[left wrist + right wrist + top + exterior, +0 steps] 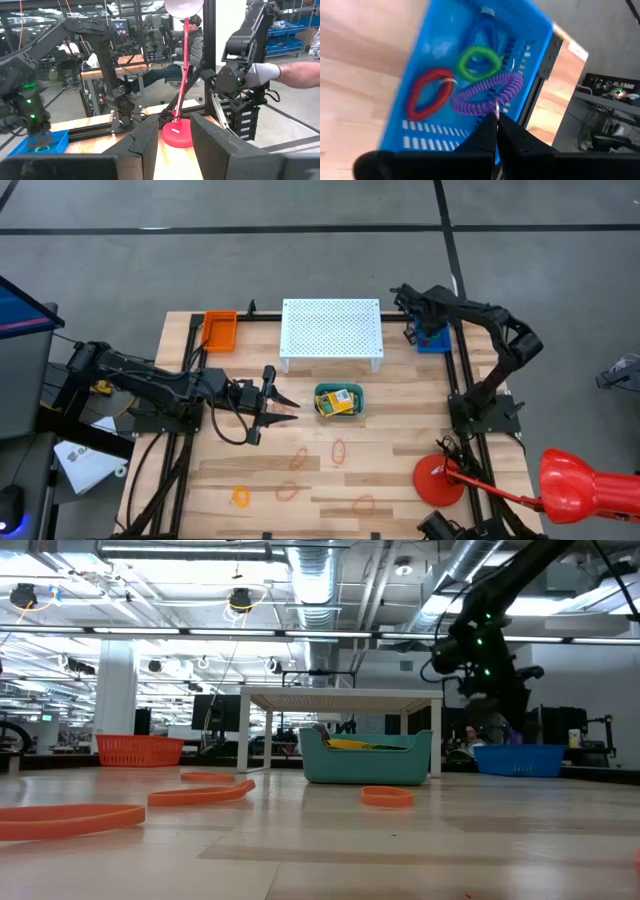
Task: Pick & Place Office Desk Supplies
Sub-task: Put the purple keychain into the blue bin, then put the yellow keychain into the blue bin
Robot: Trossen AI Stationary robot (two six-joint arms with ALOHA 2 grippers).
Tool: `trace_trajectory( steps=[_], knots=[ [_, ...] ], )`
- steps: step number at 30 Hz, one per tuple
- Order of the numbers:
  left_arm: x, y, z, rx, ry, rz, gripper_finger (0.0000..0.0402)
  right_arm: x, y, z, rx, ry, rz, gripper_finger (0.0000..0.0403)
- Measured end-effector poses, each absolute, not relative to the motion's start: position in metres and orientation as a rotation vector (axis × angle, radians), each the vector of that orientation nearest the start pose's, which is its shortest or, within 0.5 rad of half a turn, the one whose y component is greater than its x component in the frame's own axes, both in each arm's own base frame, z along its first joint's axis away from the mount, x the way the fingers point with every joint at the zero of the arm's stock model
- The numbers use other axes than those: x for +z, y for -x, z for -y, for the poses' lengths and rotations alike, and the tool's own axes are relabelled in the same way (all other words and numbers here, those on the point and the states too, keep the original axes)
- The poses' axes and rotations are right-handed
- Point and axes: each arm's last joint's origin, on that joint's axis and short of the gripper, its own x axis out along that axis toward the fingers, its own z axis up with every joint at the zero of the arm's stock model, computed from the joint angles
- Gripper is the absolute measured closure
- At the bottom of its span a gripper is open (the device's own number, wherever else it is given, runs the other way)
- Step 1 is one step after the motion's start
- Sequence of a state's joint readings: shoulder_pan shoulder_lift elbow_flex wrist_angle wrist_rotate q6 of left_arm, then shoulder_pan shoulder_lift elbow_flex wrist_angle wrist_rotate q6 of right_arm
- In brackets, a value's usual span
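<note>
My right gripper [496,119] is shut over the blue tray [433,342] at the table's far right, with a purple coil loop [487,93] at its fingertips. Red [427,93], green [479,62] and blue [482,25] coil loops lie in that tray. Two yellow-and-green crayon boxes [340,401] lie in a teal tray [322,412] at mid-table. Several orange band loops [338,450] lie flat on the near half of the table. My left gripper [291,409] stands open and level just left of the teal tray, nothing between its fingers. My right gripper pinches a small metal ring [496,105] on the purple coil loop between its two fingertips. The fingers slant down from above. The loop hangs below them over the blue tray [530,45]; whether it rests on the tray floor I cannot tell.
A white perforated stand [332,330] stands at the far middle, an orange tray [220,330] at the far left. A red lamp base [438,480] sits at the near right, its red head [580,485] beyond the table edge. A person's arm [300,70] shows beyond the table's right side.
</note>
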State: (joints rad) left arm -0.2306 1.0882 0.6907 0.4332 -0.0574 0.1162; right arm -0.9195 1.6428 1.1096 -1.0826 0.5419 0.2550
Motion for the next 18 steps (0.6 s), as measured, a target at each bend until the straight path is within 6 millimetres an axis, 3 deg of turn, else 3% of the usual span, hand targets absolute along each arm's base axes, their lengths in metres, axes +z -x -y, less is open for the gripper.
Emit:
trace_trajectory(
  steps=[5, 18],
  knots=[
    [0.301, -0.237, 0.054, -0.171, -0.110, 0.046, 0.0294, 0.186, -0.155, 0.225, -1.292, -0.449, -1.579, 0.0387],
    [0.300, -0.237, 0.054, -0.168, -0.112, 0.034, 0.0294, 0.186, -0.164, 0.227, -1.263, -0.380, -1.523, 0.0258]
  ],
)
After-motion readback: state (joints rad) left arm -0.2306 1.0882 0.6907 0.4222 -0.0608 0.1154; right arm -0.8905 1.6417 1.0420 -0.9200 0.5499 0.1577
